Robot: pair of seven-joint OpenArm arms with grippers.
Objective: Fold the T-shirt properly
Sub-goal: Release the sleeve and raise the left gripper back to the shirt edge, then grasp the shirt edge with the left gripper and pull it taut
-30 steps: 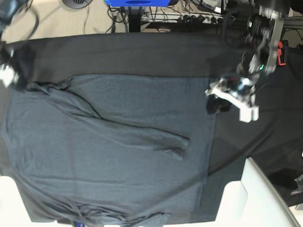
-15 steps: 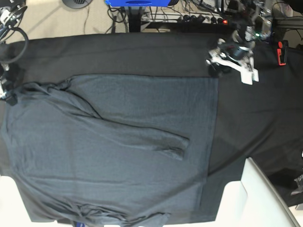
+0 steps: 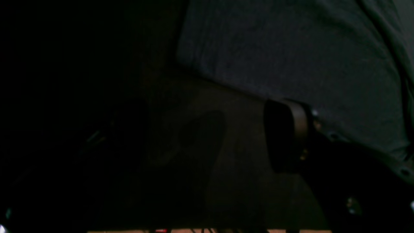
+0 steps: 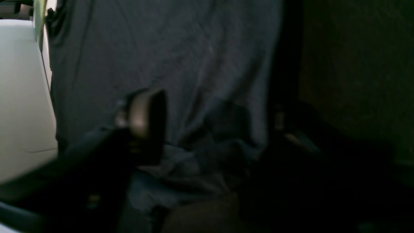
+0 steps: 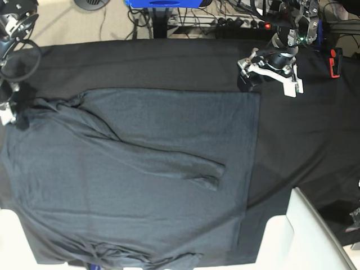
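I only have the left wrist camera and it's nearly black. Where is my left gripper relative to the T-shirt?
Observer: In the base view the left gripper hangs over the black tablecloth, just off the T-shirt's corner, jaws apart and empty.
Operator: And the right arm?
Observer: The right gripper is at the opposite corner, with bunched shirt fabric between its open jaws.
Operator: Sleeves?
Observer: One sleeve lies across the shirt's body.
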